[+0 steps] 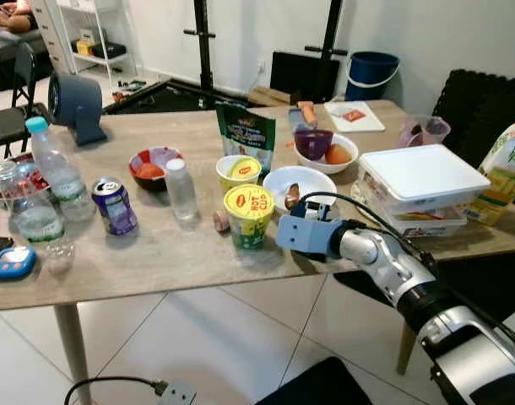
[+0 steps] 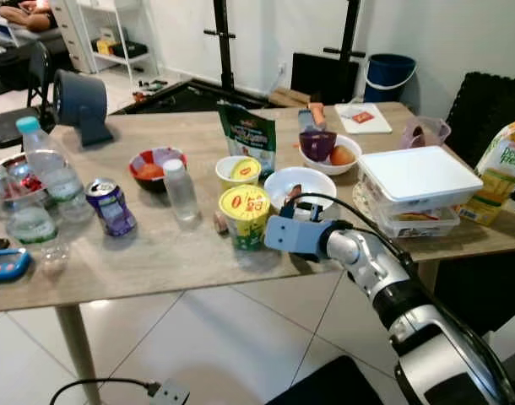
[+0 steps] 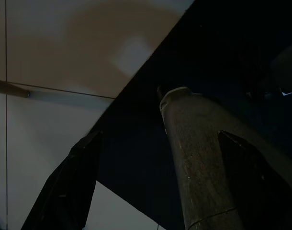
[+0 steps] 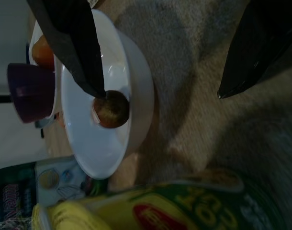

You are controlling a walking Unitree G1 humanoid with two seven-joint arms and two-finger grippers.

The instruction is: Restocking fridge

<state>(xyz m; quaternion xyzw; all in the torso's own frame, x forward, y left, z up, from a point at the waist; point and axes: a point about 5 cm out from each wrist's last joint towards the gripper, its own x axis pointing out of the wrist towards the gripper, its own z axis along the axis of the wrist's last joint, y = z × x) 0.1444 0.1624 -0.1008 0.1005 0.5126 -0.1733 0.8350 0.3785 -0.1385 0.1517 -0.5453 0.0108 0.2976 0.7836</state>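
Observation:
My right gripper [image 1: 295, 204] reaches over the front edge of the wooden table [image 1: 156, 253], open, between the yellow "Hot Cup" noodle cup [image 1: 248, 215] and a white bowl [image 1: 311, 176]. In the right wrist view one finger [image 4: 72, 43] hangs over the bowl [image 4: 136, 72], above a small brown round food item [image 4: 111, 109]; the other finger is over bare table. The noodle cup stands close beside. A second noodle cup [image 1: 238, 171], a green pouch [image 1: 246, 131], a small clear bottle [image 1: 181, 190] and a purple can [image 1: 114, 205] stand nearby. My left gripper [image 3: 155, 191] hangs idle, open.
Water bottles [image 1: 59, 173] stand at the table's left, with a red bowl [image 1: 154, 164] and a grey fan [image 1: 74, 105] further in. On the right are a bowl with a purple cup and fruit [image 1: 325, 148], a white lidded container [image 1: 422, 181] and a juice carton [image 1: 502, 173]. A small brown item [image 1: 221, 221] lies beside the noodle cup.

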